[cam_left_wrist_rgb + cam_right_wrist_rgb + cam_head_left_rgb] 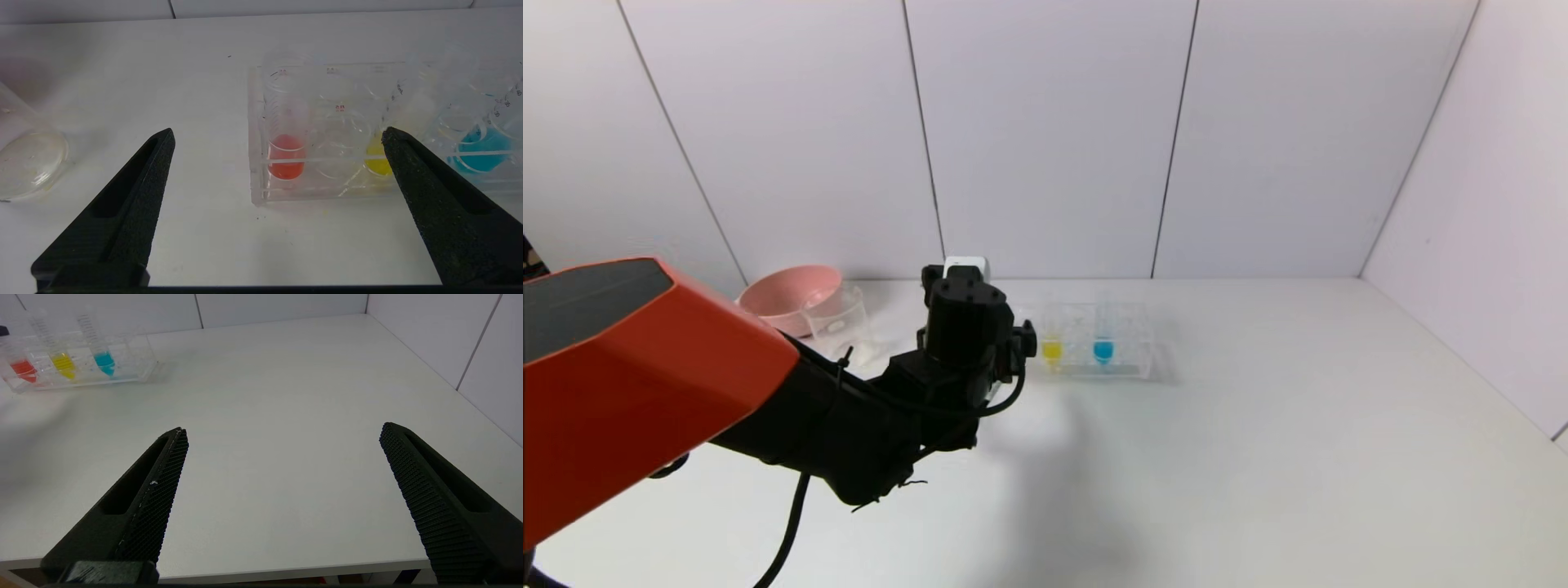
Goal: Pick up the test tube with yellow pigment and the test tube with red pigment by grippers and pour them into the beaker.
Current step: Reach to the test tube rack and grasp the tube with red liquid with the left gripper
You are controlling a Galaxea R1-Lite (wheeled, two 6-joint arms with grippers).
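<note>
Orange-cased blk arm [637, 367], blk cables.

Table [286, 396]: smooth, matt white surface with a faint sheen. Tube rack [261, 122]: clear, glossy rigid plastic, transparent walls. The test tube with red pigment [286, 134], the test tube with yellow pigment [61, 355] and the blue-filled tube [102, 351]: clear plastic, smooth, printed graduations. Beaker [837, 318]: clear and glossy. Bowl [784, 294]: pink, smooth, low-gloss. Left gripper [278, 143] and right gripper [282, 433]: jaws matt black, finely ridged faces. Left arm casing [629, 367]: orange-red, smooth, semi-gloss.
</note>
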